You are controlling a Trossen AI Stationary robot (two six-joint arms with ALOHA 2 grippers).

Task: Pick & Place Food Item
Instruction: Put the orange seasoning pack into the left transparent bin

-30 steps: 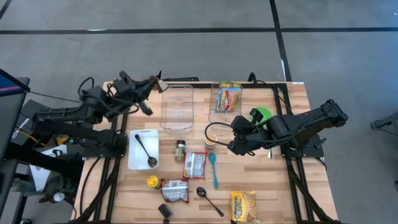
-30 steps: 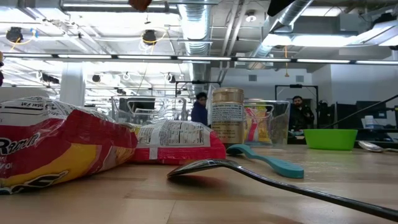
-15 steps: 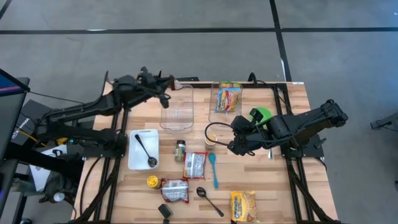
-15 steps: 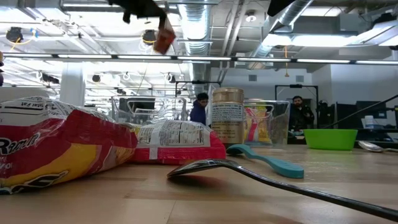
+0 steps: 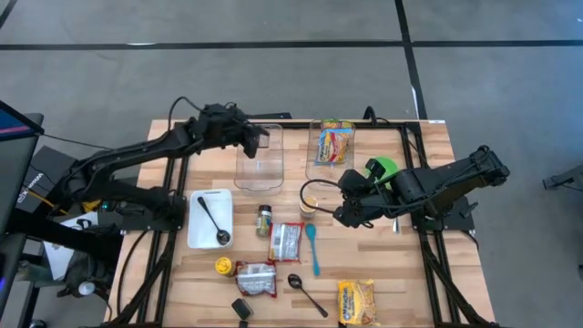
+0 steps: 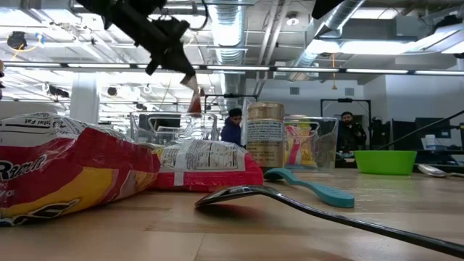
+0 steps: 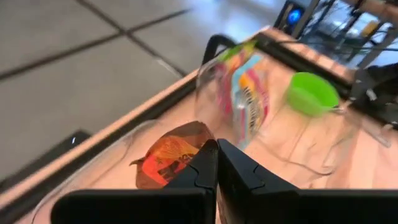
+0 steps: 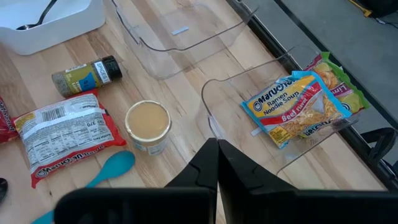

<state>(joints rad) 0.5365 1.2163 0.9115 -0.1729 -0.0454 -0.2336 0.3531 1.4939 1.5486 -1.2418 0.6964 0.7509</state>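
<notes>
Left gripper (image 5: 259, 137) over the far left corner of the clear rectangular plastic bin (image 5: 260, 157), fingers pinched tight on a small orange-brown food packet (image 7: 169, 160). Low view shows the packet (image 6: 194, 104) hanging from the fingertips above the bin's rim, not yet inside; from the left wrist view it sits just ahead of the closed fingers, the bin's clear wall beneath it.

Right gripper (image 5: 339, 215) waits mid-table with its fingers closed together on nothing, just beside a small tan-lidded cup (image 5: 310, 205).

Second clear plastic bin (image 5: 333, 150) to the right holds a yellow-and-blue ramen noodle packet (image 8: 293, 106). Green plastic bowl (image 5: 383, 169) beside it.

On the wooden table (image 5: 428, 292): white tray (image 5: 209, 219) with a black spoon, a spice jar (image 5: 263, 220), red-and-white pouches (image 5: 286, 241), a teal spoon (image 5: 312, 248).
</notes>
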